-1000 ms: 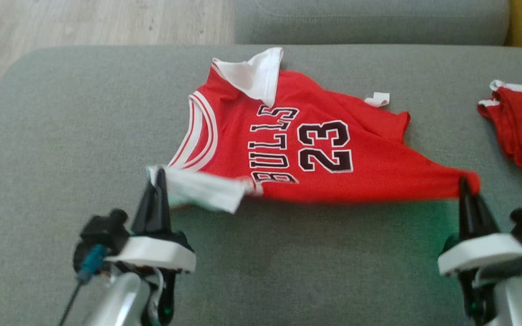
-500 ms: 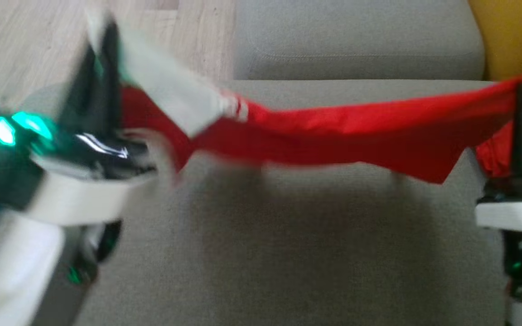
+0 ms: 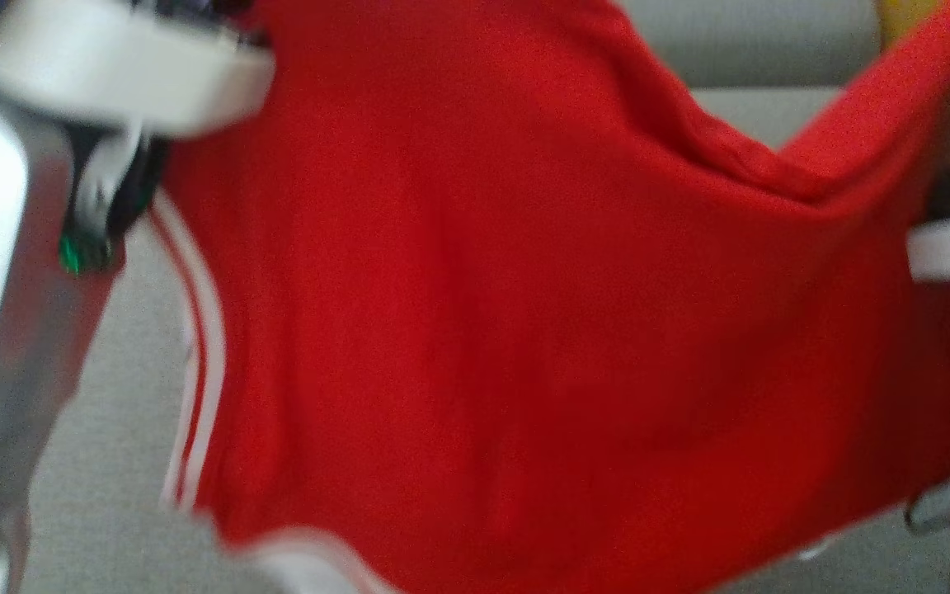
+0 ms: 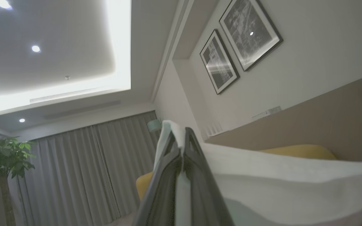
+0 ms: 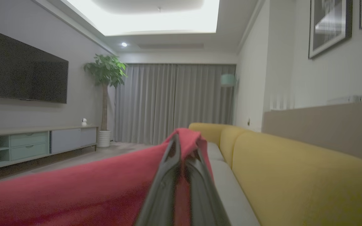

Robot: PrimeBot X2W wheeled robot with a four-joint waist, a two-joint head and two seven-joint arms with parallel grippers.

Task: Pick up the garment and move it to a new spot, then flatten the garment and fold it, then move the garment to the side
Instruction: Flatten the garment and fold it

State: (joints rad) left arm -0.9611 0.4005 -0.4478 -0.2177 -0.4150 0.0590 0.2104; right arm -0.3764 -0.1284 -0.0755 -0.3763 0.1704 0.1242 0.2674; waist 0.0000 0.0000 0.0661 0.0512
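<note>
1. The left pincer was closed on a white edge of the garment, with cloth pinched between its two fingers.
2. The right pincer was closed on a red edge of the same garment.
3. In the head view, the garment hung spread between both arms, raised above the grey cushion, with white stripes along its left side.
4. A yellow sofa lay to the right in the right wrist view.
</note>
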